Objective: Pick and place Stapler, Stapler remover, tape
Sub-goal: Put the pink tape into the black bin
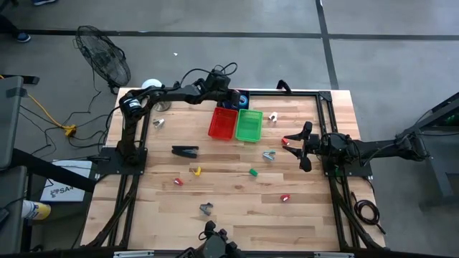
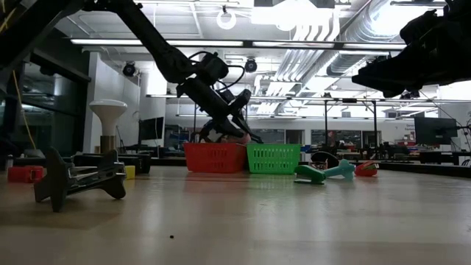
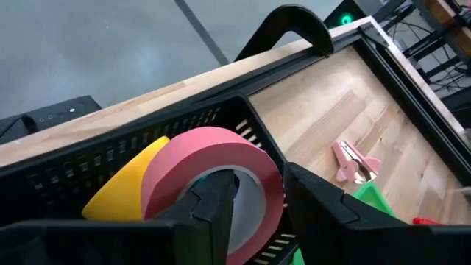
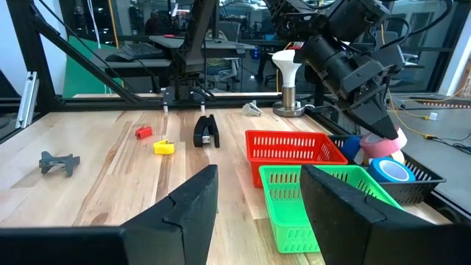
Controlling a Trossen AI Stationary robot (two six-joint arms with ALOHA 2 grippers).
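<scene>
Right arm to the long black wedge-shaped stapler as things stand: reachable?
Probably not easily. The black stapler lies on the table's left half, while the right gripper hovers open far right. Only small pieces lie between; distance is the problem, not obstruction.

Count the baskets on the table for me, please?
3 baskets at the table's far edge: a red basket, a green basket touching its side, and a black basket behind them holding tape rolls, where the left gripper grips a pink roll.

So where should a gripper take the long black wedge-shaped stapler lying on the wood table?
Probably from straight above, fingers closing across the narrow sides of the long black wedge-shaped stapler near its middle. It lies flat and alone on the wooden table, so both flanks look open.
</scene>
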